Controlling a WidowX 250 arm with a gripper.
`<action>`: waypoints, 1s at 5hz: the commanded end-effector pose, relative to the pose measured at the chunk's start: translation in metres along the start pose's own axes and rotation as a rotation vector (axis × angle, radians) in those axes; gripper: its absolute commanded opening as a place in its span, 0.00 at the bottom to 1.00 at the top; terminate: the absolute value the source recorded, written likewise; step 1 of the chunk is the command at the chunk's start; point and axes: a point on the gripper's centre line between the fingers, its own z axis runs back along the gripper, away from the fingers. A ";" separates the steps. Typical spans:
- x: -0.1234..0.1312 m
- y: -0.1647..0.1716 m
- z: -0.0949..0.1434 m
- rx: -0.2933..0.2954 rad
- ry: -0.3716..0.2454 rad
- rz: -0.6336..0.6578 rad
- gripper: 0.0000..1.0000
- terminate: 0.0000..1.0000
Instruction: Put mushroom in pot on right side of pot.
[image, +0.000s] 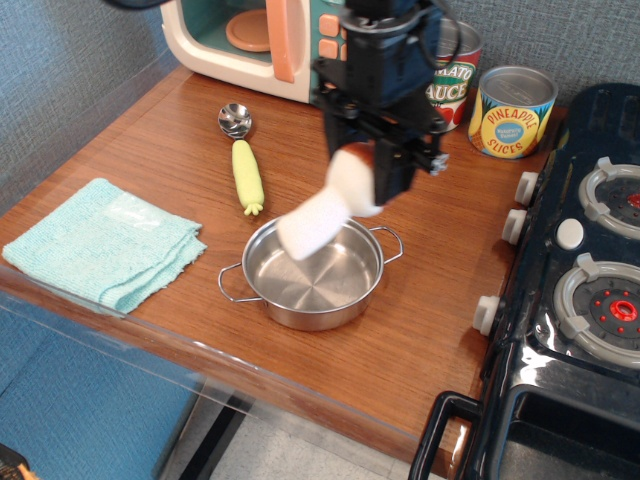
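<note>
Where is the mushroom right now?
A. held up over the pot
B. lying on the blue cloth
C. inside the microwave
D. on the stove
A. The claw grips the mushroom by its cap, and the white stem hangs tilted over the empty pot.
</note>
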 end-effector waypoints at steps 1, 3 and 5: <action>0.000 0.003 0.020 0.039 -0.056 0.000 1.00 0.00; -0.003 0.007 0.025 0.056 -0.065 0.056 1.00 0.00; -0.003 0.007 0.025 0.056 -0.065 0.056 1.00 0.00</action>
